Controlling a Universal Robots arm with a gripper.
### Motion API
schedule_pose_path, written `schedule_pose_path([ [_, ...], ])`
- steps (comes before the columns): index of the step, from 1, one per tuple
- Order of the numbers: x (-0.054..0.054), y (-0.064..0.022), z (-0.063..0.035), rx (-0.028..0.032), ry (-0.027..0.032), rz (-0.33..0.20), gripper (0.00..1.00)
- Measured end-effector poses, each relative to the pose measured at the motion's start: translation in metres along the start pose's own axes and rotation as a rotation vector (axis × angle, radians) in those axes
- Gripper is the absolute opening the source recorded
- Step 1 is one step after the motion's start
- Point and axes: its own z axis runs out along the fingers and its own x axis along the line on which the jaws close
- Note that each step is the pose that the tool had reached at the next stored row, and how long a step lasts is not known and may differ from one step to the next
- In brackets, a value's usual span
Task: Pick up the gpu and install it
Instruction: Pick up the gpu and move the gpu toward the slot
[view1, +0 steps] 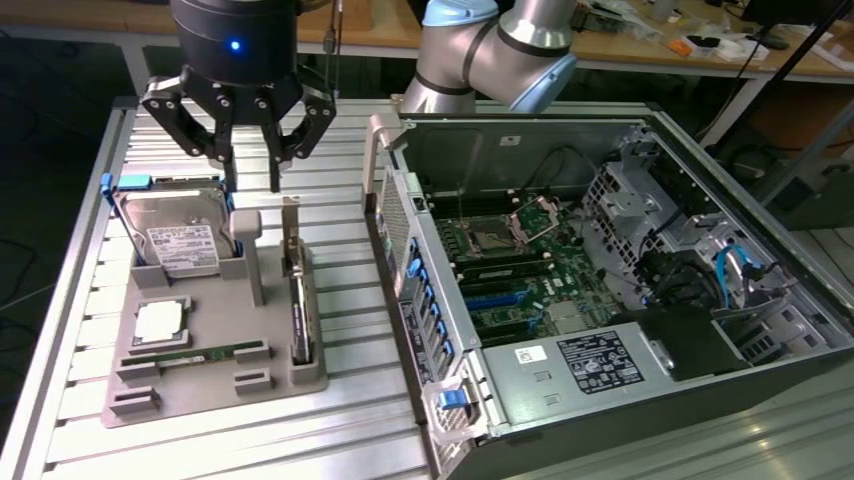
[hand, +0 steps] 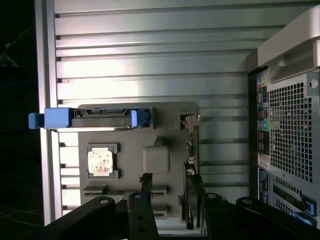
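Bright glare streaks the ribbed metal table (hand: 150, 85); the surroundings beyond lie dark.

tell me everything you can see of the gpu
The gpu is a thin dark circuit card standing on its long edge in a slot of the grey holder tray, on the side nearest the computer case. A pale metal bracket stands at one end. The open claw hangs above, not touching it.
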Motion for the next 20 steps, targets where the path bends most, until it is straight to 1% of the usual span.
schedule_pose_path([
  [5, -0.004, -0.0001, 0.0037, 0.0000, -0.0001, 0.000, 0.42],
  [10, -0.009, -0.0002, 0.0093, 0.0000, -0.0001, 0.000, 0.42],
  [20, -0.015, -0.0004, 0.0196, 0.0008, 0.0001, 0.000, 0.42],
])
